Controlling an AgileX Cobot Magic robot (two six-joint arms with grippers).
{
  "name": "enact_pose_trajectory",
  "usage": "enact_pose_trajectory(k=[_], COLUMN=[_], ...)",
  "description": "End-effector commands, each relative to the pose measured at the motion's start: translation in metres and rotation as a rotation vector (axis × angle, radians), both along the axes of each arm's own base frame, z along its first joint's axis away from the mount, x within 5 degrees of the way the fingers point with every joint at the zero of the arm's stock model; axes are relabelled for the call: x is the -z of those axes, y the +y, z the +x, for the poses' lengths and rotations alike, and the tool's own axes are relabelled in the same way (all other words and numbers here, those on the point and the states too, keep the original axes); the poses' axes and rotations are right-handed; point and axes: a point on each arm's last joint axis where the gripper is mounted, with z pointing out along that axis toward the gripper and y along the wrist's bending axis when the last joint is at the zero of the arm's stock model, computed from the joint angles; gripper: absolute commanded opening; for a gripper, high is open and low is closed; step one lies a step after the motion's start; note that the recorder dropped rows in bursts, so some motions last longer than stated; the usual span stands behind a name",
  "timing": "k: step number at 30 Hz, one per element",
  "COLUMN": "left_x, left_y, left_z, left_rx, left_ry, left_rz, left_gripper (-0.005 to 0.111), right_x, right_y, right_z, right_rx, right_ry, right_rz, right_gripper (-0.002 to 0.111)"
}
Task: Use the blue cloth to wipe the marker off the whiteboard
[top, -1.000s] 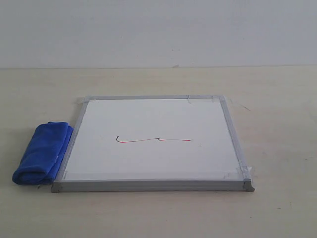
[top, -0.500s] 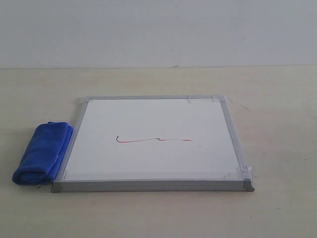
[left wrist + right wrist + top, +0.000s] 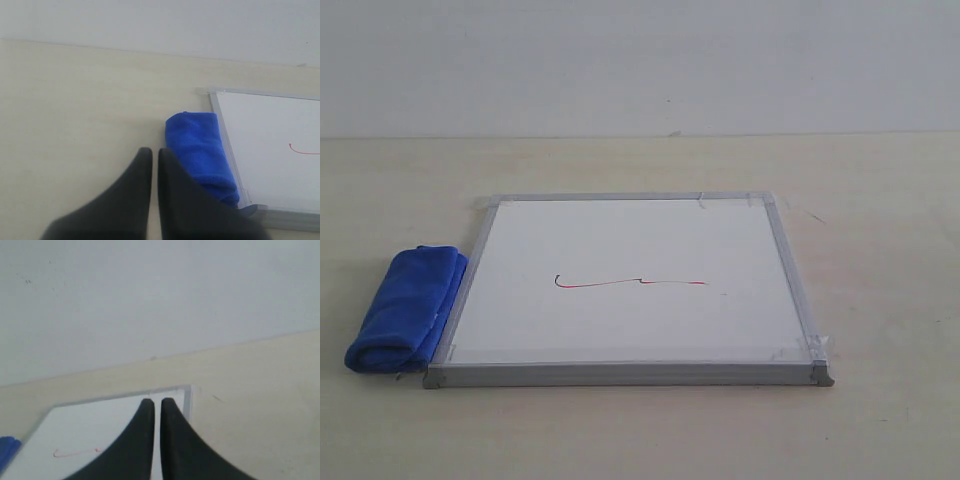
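Observation:
The whiteboard (image 3: 630, 250) lies flat on the table, silver-framed, with the marker (image 3: 630, 284) as a thin red line with a dark hooked left end across its middle. The blue cloth (image 3: 405, 310) lies folded against the board's left edge. Neither arm shows in the exterior view. In the left wrist view my left gripper (image 3: 155, 152) is shut and empty, above the table beside the blue cloth (image 3: 200, 150), with the whiteboard (image 3: 270, 145) beyond. In the right wrist view my right gripper (image 3: 157, 402) is shut and empty, held high in front of the whiteboard (image 3: 100, 425), whose marker (image 3: 75, 453) shows faintly.
A pale wooden table (image 3: 880, 200) runs back to a white wall (image 3: 640, 60). Clear tape bits (image 3: 808, 345) stick out at the board's corners.

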Motion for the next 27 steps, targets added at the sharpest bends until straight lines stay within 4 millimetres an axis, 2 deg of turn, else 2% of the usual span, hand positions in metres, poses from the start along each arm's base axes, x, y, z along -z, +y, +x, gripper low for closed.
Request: enact_pose_trajectory(k=[1,4,15,25,27], left_x=[-0.003,-0.003,-0.003,-0.003,-0.003], left_y=[0.000,0.000,0.000,0.000,0.000], left_z=[0.000,0.000,0.000,0.000,0.000], left_rx=[0.000,0.000,0.000,0.000,0.000], left_ry=[-0.020,-0.020,-0.020,-0.020,-0.020], left_rz=[-0.004,-0.004,-0.004,-0.004,-0.004], left_gripper=[0.005,0.005,0.005,0.005,0.005], right_x=[-0.023,-0.031,-0.040,-0.074,-0.083], right_y=[0.001,0.001,0.001,-0.009,-0.009], right_z=[-0.008,-0.012,-0.013,-0.024,-0.029], right_rx=[-0.005,-0.007,-0.016,-0.012,-0.017], right_ry=[-0.062,-0.085,-0.164,-0.529,-0.561], right_rz=[0.038,0.058,0.164,0.477,0.462], right_gripper=[0.001,0.001,0.001,0.001,0.001])
